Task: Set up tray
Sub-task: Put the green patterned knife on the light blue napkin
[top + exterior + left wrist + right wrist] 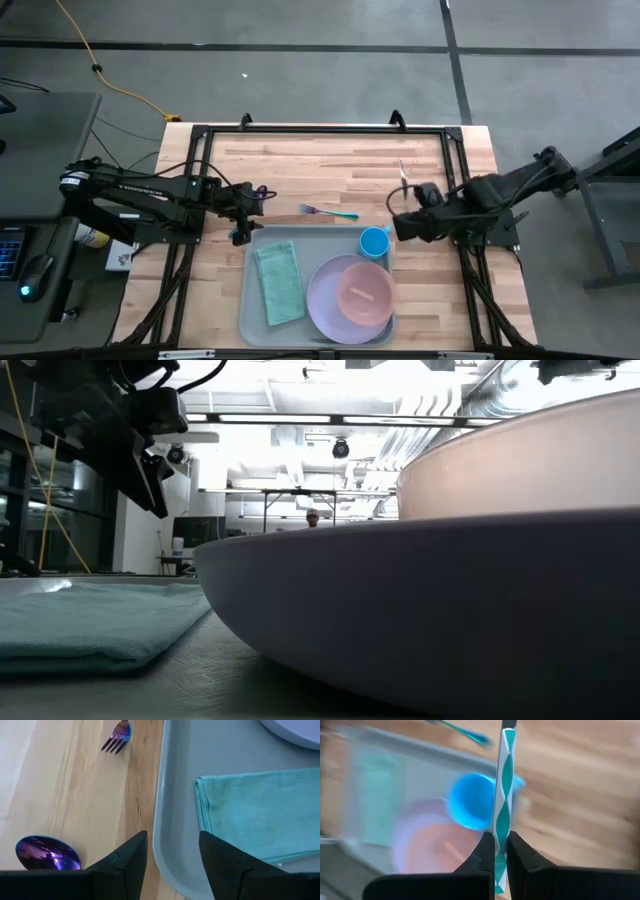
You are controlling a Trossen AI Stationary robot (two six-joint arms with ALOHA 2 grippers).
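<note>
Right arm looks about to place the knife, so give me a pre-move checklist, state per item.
1. Right gripper shut on the patterned knife: ok.
2. Blue cup upright in the tray, mouth unobstructed: ok.
3. Knife lined up over the cup mouth: not ok, it is beside the cup.
4. Left gripper open and empty, over the tray's edge, well away from the cup: ok.
5. Teal cloth, plate and pink bowl in the tray: ok.
6. Fork and spoon in the tray: not ok, both lie on the table.
</note>
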